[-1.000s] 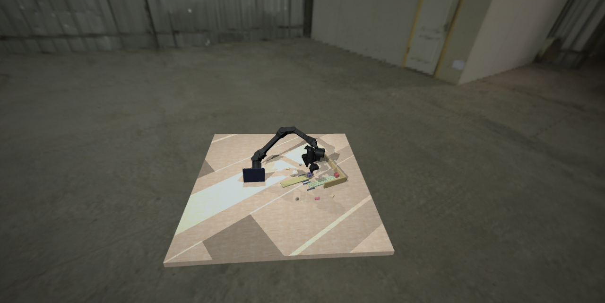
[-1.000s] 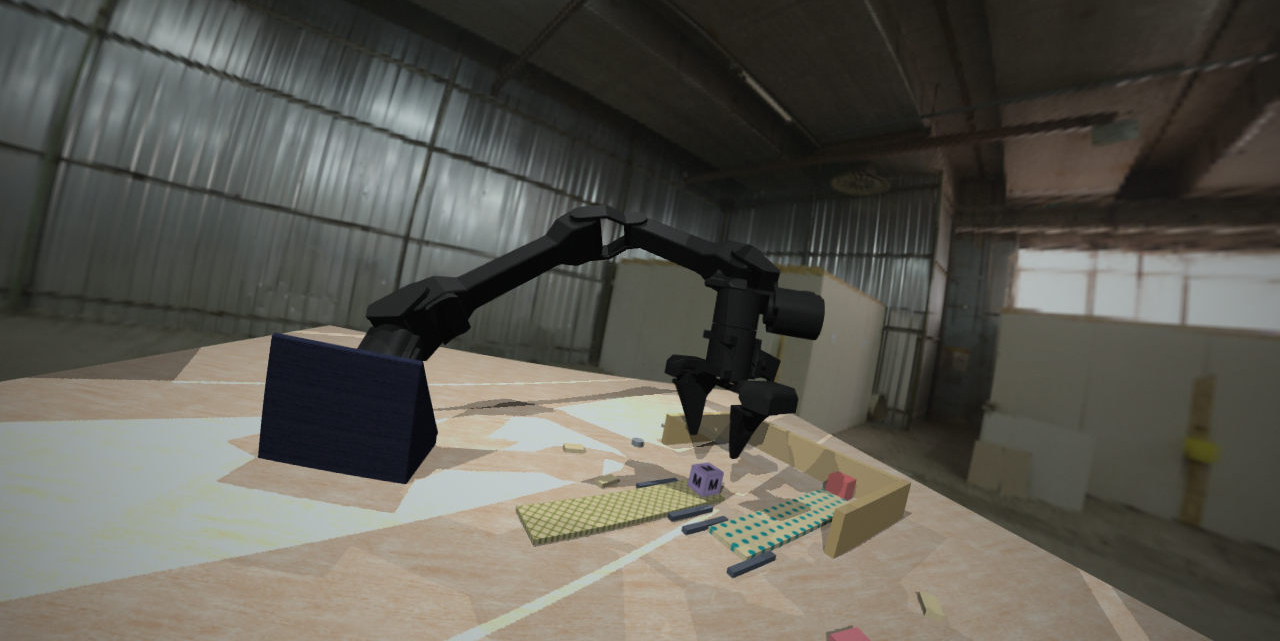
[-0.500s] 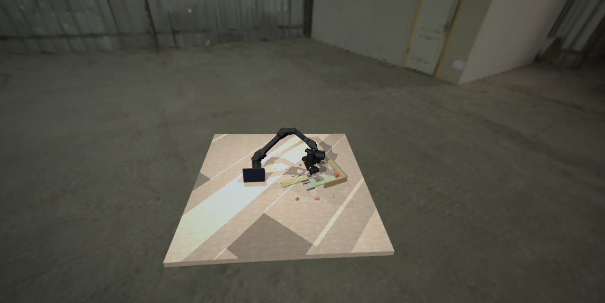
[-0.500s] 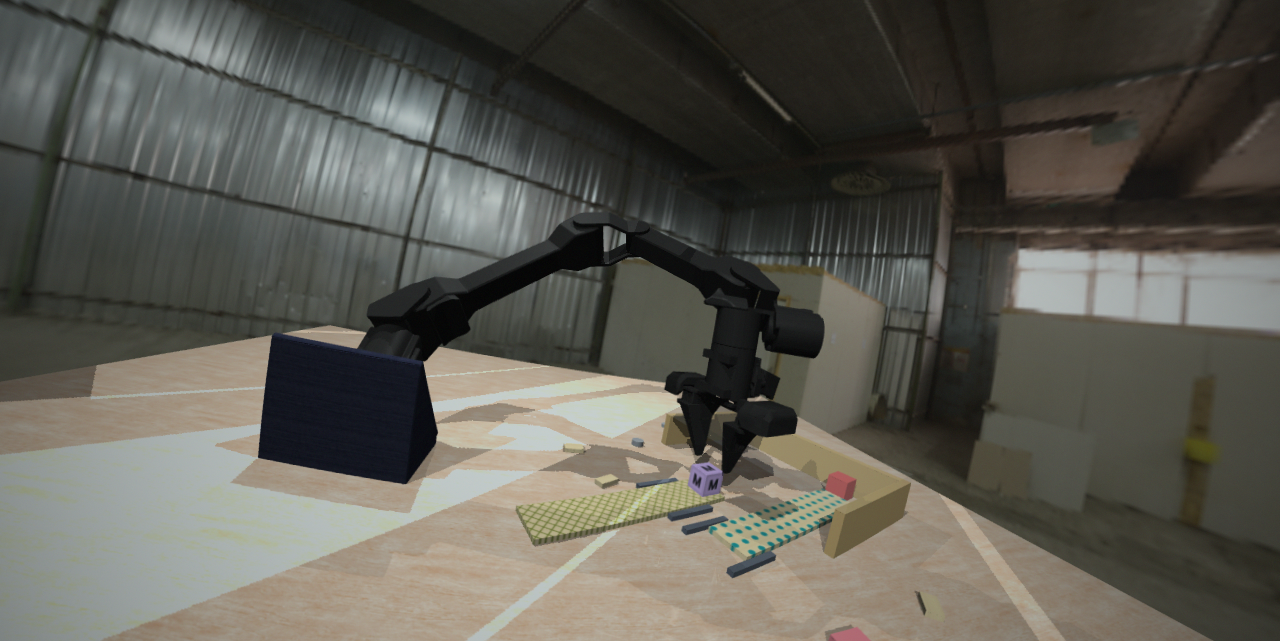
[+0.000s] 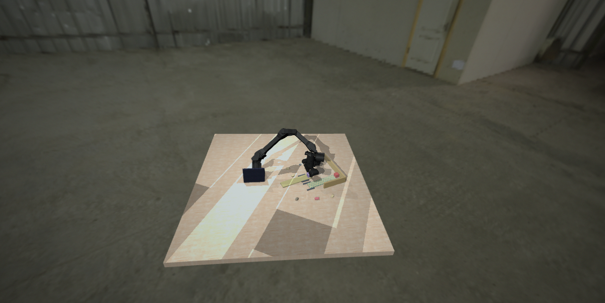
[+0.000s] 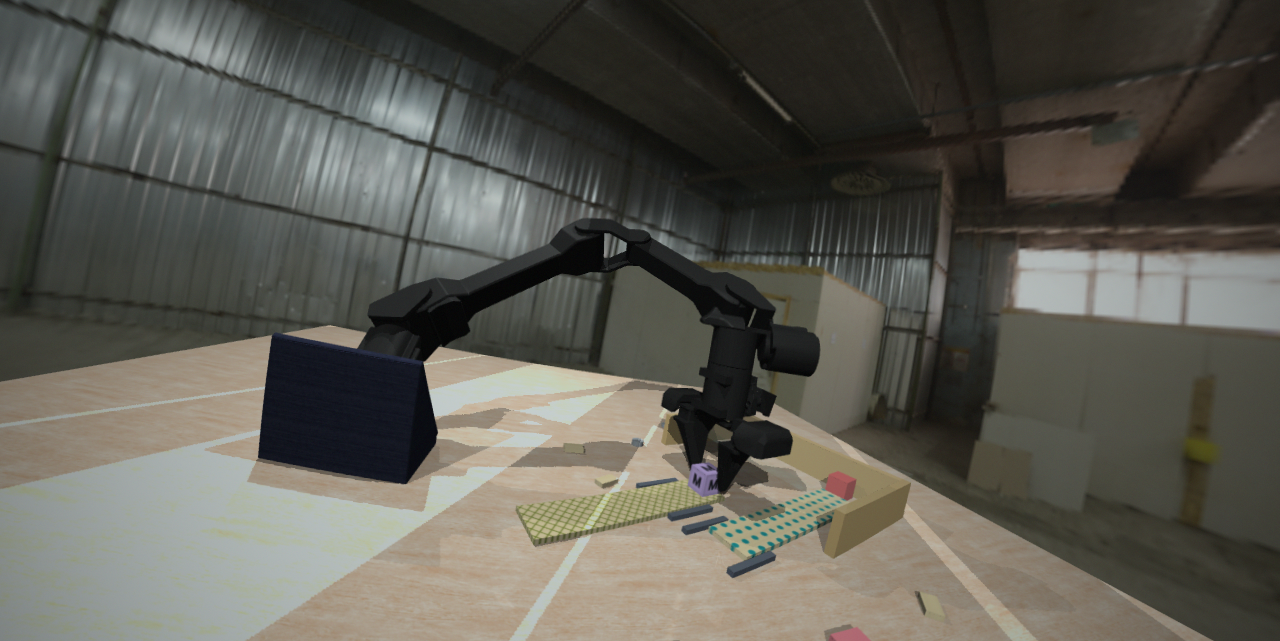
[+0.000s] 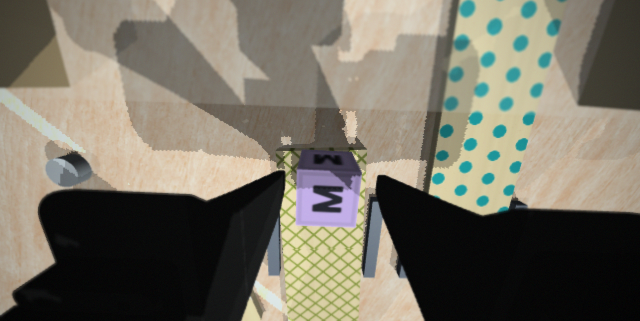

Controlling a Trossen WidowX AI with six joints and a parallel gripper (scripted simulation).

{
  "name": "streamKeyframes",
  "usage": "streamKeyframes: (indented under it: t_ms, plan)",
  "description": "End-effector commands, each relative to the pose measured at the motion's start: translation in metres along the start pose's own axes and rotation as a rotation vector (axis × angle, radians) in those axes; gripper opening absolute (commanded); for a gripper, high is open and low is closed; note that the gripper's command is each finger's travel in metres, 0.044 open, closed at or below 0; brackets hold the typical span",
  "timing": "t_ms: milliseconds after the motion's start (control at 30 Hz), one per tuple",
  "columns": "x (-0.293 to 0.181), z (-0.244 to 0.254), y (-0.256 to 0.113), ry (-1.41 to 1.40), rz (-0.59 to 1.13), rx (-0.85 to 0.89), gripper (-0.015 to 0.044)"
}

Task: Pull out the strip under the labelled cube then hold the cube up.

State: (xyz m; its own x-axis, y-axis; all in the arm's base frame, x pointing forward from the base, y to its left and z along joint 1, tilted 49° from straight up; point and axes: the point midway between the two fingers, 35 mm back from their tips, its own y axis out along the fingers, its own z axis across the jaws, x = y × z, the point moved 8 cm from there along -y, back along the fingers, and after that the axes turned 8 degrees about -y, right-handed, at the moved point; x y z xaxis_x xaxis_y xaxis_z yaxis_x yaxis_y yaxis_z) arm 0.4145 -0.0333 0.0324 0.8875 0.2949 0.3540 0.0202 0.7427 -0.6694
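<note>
The purple cube marked M (image 5: pixel 307 174) (image 6: pixel 704 479) (image 7: pixel 327 198) rests on the far end of the strip with green crosshatching (image 5: pixel 289 182) (image 6: pixel 581 513) (image 7: pixel 322 271). My gripper (image 6: pixel 708 476) (image 7: pixel 330 180) is partly open, with its fingertips down on either side of the cube. In the wrist view a gap shows between each finger and the cube. The other strip, with teal dots (image 5: pixel 320 181) (image 6: pixel 774 525) (image 7: pixel 492 86), lies to the right, and a plain red cube (image 5: pixel 336 174) (image 6: pixel 840 485) rests at its far end.
Dark rails (image 6: pixel 689 512) (image 7: pixel 371 246) flank the strips. A low tan wall (image 5: pixel 335 182) (image 6: pixel 868 516) stands beyond and beside the dotted strip. A navy block (image 5: pixel 254 175) (image 6: pixel 340 409) stands by the arm's base. A grey cylinder (image 6: pixel 637 441) (image 7: pixel 65 170) and small scraps lie around.
</note>
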Motion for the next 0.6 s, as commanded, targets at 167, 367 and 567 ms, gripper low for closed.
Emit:
streamKeyframes:
  t_ms: [167,367,567]
  plan:
    - [-0.0013,0.0017,0.0085,0.005,0.004,0.01,0.025]
    - [-0.0006,0.001,0.0061,0.0,0.003,0.003,0.0165]
    - [-0.0006,0.001,0.0061,0.0,0.003,0.003,0.0125]
